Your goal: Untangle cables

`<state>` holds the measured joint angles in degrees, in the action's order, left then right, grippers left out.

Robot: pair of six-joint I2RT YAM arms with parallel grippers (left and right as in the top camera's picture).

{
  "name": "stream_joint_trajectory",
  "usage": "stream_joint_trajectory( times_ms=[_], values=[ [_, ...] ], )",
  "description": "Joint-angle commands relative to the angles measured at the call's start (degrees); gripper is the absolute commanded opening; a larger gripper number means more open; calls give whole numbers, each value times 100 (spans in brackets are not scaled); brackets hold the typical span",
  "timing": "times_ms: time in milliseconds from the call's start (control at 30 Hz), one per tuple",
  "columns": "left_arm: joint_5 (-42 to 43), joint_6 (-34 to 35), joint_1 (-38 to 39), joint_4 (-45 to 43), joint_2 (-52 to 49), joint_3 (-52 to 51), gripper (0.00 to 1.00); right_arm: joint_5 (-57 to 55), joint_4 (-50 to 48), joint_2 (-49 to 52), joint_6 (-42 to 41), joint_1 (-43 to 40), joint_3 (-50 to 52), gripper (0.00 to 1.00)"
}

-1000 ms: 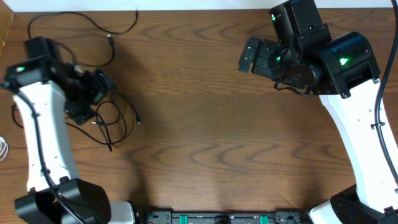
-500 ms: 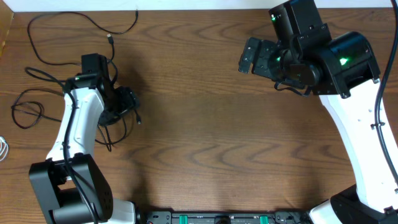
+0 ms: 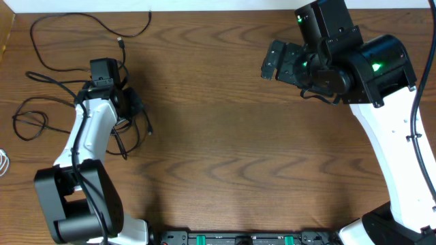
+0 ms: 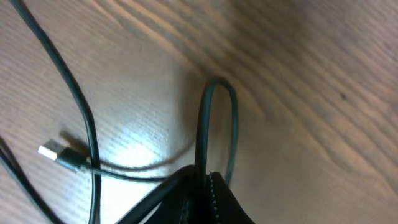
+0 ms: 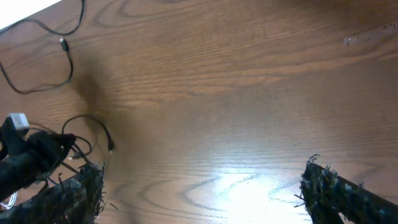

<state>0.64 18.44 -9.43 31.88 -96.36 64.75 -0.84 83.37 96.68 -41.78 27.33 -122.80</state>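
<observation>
Thin black cables lie at the table's left: one long cable (image 3: 68, 47) curls along the far edge, a loop (image 3: 30, 122) sits at the left, and a tangle (image 3: 129, 133) lies by my left gripper (image 3: 128, 109). In the left wrist view the left gripper (image 4: 205, 180) is shut on a strand of black cable (image 4: 202, 124) that arches up into a narrow loop just beyond the jaws. A silver plug (image 4: 53, 151) lies to its left. A bit of white cable (image 3: 3, 162) shows at the left edge. My right gripper (image 3: 276, 61) hangs open and empty at the far right (image 5: 205, 193).
The brown wooden table (image 3: 225, 136) fills the view. The left arm's white link (image 3: 85, 136) stretches across the cable area. The right arm's black body (image 3: 354, 61) stands over the far right corner. The right wrist view shows the cables (image 5: 65, 56) at its upper left.
The left arm moved down over the tangle, and its jaws went from open to shut on a black cable strand. The right arm has not moved.
</observation>
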Motion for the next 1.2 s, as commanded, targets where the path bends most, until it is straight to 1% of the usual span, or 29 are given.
stream_joint_trajectory(
  times_ms=[0,167,300,467,567,700,767,800,833,867,900,1000,1167],
  values=[
    [-133,328,-286,-308,-98,7,8,-7,61,9,70,52,26,99],
    [-131,328,-752,-284,-94,437,8,-9,131,9,72,52,26,99],
    [-114,323,-960,-199,-94,623,8,-9,122,9,70,52,26,99],
    [-59,326,-979,-431,-94,660,8,-9,127,9,72,52,26,99],
    [345,334,-986,-616,-94,800,8,-11,151,9,74,52,26,99],
    [538,739,-986,-697,-94,1016,8,-11,160,9,72,52,26,99],
    [531,671,-990,-651,-94,1054,8,-13,192,9,74,52,26,99],
    [527,669,-990,-575,-94,1051,24,-28,199,9,74,52,26,99],
    [490,675,-990,-457,-96,1049,54,-52,210,9,72,52,26,99],
    [481,673,-988,-380,-96,1049,81,-57,210,9,74,52,26,99],
    [485,673,-984,-321,-96,1049,96,-55,212,9,72,52,26,99],
    [487,671,-984,-188,-44,1051,96,-57,214,9,74,52,26,99],
    [492,671,-835,24,728,1051,97,-363,304,9,74,52,26,99]
  ],
)
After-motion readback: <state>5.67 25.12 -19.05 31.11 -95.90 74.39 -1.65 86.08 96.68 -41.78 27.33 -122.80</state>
